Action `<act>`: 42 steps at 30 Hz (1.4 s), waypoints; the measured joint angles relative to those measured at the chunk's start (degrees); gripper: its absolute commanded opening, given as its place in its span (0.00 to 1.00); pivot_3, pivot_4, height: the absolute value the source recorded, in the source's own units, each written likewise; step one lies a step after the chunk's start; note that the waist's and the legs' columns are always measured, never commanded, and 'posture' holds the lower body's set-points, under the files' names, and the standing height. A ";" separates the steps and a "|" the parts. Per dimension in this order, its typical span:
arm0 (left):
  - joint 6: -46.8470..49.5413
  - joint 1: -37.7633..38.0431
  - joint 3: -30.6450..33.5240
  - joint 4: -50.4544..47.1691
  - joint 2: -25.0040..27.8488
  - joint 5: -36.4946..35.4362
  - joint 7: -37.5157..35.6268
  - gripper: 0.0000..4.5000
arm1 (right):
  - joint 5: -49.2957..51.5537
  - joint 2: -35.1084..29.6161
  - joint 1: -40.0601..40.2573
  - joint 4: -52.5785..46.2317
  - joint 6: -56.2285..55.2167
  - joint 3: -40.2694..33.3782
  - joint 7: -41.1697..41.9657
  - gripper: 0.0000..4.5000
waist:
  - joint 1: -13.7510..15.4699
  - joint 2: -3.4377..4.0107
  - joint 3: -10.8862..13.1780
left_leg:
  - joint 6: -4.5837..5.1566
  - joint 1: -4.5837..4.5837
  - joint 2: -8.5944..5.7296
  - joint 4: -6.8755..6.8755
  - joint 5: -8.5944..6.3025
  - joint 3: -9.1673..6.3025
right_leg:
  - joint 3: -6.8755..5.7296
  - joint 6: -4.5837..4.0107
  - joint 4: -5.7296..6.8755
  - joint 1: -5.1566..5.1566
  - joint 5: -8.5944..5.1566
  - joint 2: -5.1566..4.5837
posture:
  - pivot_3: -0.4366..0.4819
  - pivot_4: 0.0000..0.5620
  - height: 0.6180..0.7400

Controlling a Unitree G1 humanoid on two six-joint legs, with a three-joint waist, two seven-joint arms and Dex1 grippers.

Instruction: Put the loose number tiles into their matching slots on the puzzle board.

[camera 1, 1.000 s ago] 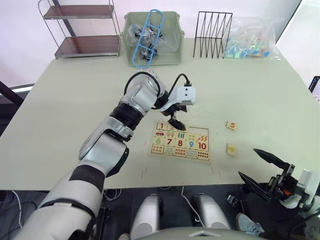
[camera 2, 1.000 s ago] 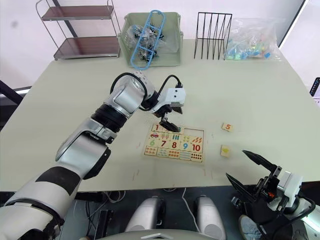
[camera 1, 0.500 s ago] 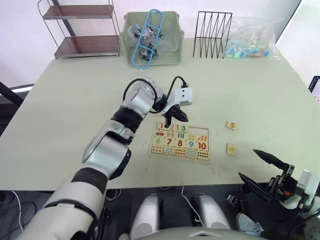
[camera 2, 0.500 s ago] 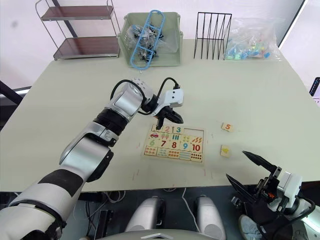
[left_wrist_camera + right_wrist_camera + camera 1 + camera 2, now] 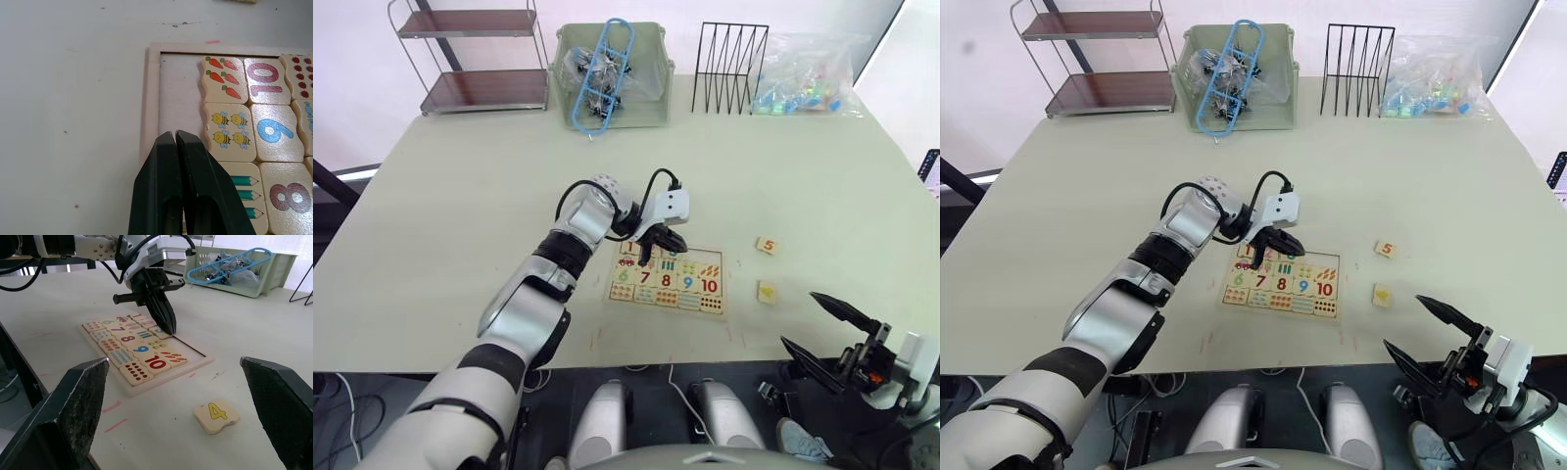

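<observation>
The puzzle board [image 5: 612, 294] lies on the table's near middle with most of its pieces in. My left gripper [image 5: 658, 251] is shut with nothing in it, its tips down over the board's top row. Past its fingers [image 5: 161, 196] the bare slots [image 5: 178, 98] of that row lie open. Two loose number tiles rest on the table to the board's right: the orange 5 [image 5: 767, 245] and, nearer me, the yellow 4 [image 5: 767, 291]. My right gripper [image 5: 800, 318] hangs open above the table's front edge at the right, empty and well short of the 4 tile [image 5: 215, 415].
Along the table's far side stand a wire shelf [image 5: 470, 59], a green basket with a blue frame and bagged dark parts, a black wire rack [image 5: 729, 69] and a bag of coloured pieces [image 5: 808, 73]. Small red marks [image 5: 734, 335] dot the table around the board.
My left gripper has gone from open to shut, empty, and has shifted slightly over the board's top row. The right arm has not moved.
</observation>
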 measured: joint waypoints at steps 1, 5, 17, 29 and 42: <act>-0.27 0.05 0.11 0.00 0.00 -0.17 0.04 0.03 | 0.00 0.00 0.02 -0.09 0.02 0.00 -0.07 1.00 | -0.01 0.00 0.00 | 0.00 0.00 0.00 0.00 0.00 0.00 | 0.00 0.00 0.00 0.00 0.00 0.00 | 0.48 0.27 1.00; -0.91 0.43 0.70 0.00 -0.04 -0.64 0.11 0.03 | 0.00 -0.04 0.07 -1.10 0.05 0.00 -0.30 1.00 | -0.01 0.00 0.00 | 0.00 0.00 0.00 0.00 0.00 0.00 | 0.00 0.00 0.00 0.00 0.00 0.00 | 0.48 0.27 1.00; -2.12 2.13 1.08 0.00 0.03 -0.74 -0.19 0.03 | 0.00 -0.10 0.33 -1.44 0.21 0.00 -1.22 1.00 | 0.00 0.00 0.00 | 0.00 0.00 0.00 0.00 0.00 0.00 | 0.00 0.00 0.00 0.00 0.00 0.00 | 0.48 0.27 1.00; -3.13 2.15 1.08 0.01 0.30 -0.73 -0.23 0.03 | -0.01 -0.15 0.46 -2.14 0.78 0.00 -1.40 1.00 | -0.01 0.00 0.00 | 0.00 0.00 0.00 0.00 0.00 0.00 | 0.00 0.00 0.00 0.00 0.00 0.00 | 0.48 0.27 1.00; -4.15 2.30 1.08 0.01 1.02 -0.73 -0.69 0.03 | -0.01 -0.21 0.61 -2.96 1.21 0.00 -1.41 1.00 | 0.00 0.00 0.00 | 0.00 0.00 0.00 0.00 0.00 0.00 | 0.00 0.00 0.00 0.00 0.00 0.00 | 0.48 0.27 1.00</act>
